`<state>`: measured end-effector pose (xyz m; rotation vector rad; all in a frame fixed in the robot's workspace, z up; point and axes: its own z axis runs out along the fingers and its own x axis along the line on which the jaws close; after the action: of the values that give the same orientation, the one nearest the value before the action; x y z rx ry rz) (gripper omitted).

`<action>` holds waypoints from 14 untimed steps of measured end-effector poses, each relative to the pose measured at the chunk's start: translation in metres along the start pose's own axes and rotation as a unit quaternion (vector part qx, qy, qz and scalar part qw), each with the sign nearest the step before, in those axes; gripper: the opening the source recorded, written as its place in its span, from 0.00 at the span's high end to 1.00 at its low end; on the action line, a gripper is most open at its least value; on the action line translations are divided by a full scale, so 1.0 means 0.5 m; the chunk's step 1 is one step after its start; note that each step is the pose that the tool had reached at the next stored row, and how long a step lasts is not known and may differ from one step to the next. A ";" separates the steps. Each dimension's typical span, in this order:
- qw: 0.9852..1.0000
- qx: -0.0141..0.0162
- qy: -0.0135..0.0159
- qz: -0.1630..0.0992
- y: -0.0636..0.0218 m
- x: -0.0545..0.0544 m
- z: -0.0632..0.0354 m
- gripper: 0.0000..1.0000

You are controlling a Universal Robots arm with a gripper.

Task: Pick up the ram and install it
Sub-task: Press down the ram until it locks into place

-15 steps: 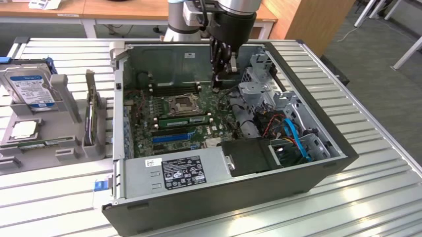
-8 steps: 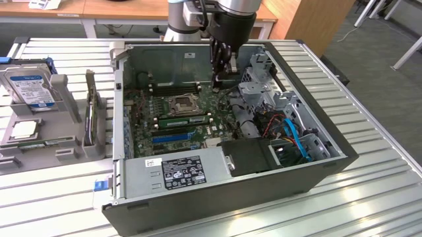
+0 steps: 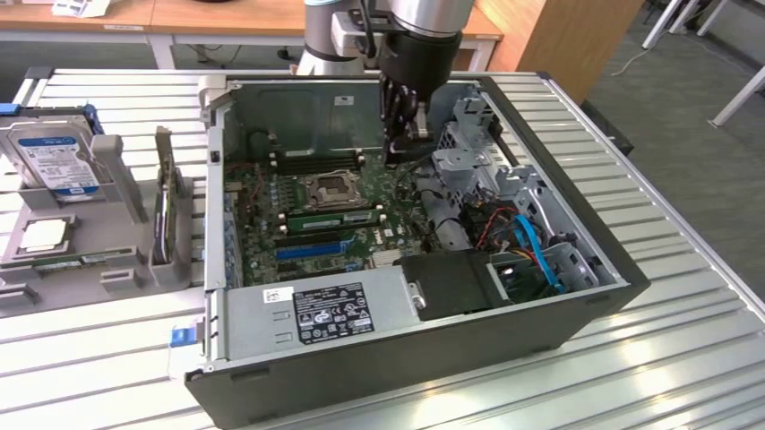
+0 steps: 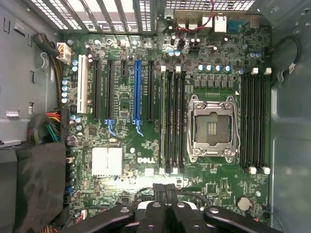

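The arm (image 3: pixel 433 12) is held nearly upright, with the wrist (image 3: pixel 418 55) turned straight downward. The claw (image 3: pixel 404 148) is pointed down, its dark fingers (image 4: pixel 161 193) pressed together, with nothing gripped between them.

Item count: one open computer case (image 3: pixel 395 381) on one desk (image 3: pixel 675 358).
Counted inside: one motherboard (image 4: pixel 223 187), one CPU socket (image 4: pixel 213 127), eight black memory slots (image 4: pixel 255 121) in two banks of four, one blue expansion slot (image 4: pixel 137 92), one white slot (image 4: pixel 83 82), one coin cell (image 4: pixel 244 203), one power supply (image 3: pixel 322 309), one green ram (image 3: pixel 331 218). One hard drive (image 3: pixel 54 161) is counted outside.
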<state>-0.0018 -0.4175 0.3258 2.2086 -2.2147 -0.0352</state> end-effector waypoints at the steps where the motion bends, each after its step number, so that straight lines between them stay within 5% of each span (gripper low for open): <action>1: 1.000 0.000 0.000 0.000 0.000 0.000 0.002 0.90; 14: 1.000 0.001 0.000 0.000 -0.001 0.000 0.022 0.90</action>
<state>-0.0018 -0.4175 0.3148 2.2092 -2.2152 -0.0340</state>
